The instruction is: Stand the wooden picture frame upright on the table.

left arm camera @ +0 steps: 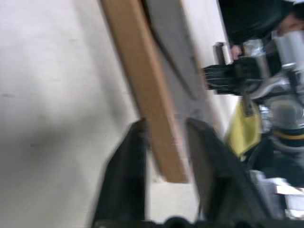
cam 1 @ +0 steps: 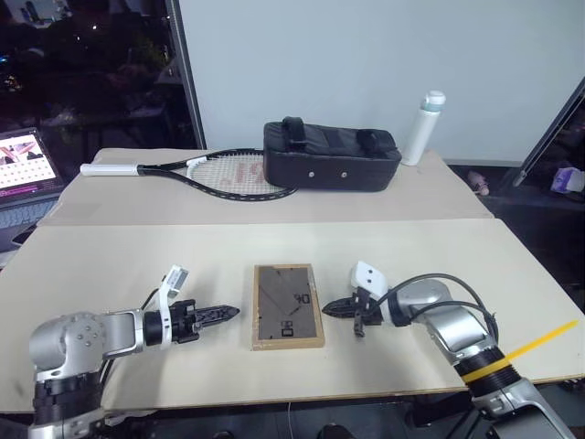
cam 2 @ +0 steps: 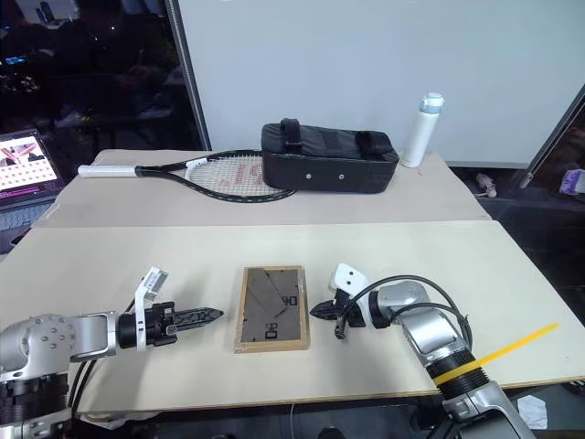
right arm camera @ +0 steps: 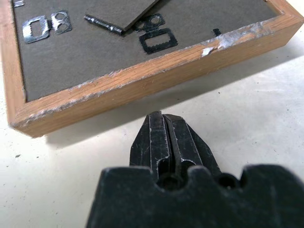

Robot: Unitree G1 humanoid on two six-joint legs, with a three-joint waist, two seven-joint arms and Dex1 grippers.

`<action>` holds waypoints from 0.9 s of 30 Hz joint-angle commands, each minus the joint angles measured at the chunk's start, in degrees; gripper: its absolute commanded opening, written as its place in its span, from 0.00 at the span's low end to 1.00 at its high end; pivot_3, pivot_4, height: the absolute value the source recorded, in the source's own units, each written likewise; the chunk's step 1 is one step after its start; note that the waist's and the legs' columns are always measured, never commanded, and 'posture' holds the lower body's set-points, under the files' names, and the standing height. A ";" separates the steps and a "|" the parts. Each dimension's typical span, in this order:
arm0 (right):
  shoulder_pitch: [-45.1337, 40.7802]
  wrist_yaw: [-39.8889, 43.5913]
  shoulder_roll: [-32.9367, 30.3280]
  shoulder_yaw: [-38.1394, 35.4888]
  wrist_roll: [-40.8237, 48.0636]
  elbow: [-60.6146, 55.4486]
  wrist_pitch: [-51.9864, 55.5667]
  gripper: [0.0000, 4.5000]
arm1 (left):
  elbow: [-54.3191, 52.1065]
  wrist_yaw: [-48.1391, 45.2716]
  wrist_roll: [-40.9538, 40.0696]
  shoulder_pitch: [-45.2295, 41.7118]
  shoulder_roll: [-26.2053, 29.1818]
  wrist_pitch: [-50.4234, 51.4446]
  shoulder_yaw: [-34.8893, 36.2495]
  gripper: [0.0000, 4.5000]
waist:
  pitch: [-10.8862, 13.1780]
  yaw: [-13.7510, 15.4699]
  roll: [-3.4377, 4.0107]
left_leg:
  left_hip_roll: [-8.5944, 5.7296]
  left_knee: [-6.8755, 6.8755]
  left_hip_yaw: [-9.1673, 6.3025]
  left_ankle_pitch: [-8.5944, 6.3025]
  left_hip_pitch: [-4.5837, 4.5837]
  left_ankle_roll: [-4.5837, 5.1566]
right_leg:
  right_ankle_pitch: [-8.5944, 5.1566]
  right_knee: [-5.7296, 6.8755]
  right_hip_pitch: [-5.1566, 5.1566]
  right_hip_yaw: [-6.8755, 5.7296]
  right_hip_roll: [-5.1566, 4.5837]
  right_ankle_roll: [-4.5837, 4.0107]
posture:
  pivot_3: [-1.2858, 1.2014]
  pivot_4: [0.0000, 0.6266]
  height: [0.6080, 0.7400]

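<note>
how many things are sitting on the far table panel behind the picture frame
3. A tennis racket lies toward the left, a black bag sits mid-panel over the racket's head, and a white bottle stands just right of the bag. Anything behind the bag would be hidden.

Plain pale grey wall panel (cam 1: 366, 64) spanning 12 to 2 o'clock. Dark night-time window (cam 1: 87, 69) filling 10 to 11 o'clock, faint lights showing through. Dark metal window post (cam 1: 183, 73) dividing the two. Open laptop with lit pink-white screen (cam 1: 23, 165) glowing at 9 o'clock. Dark floor (cam 1: 539, 210) lying at 3 o'clock, small pink items (cam 1: 480, 181) sitting there.
</note>
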 commanded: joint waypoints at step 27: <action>3.05 -0.94 -0.48 -0.76 2.51 -6.57 7.46 0.00 | 9.11 35.13 -28.38 -2.45 -14.86 0.67 -5.90 0.48 | -0.63 1.59 0.00 | -0.28 -0.02 -0.40 -0.06 0.01 -0.10 | -0.14 -0.11 0.16 -0.19 -0.20 -0.03 | 0.52 0.24 0.67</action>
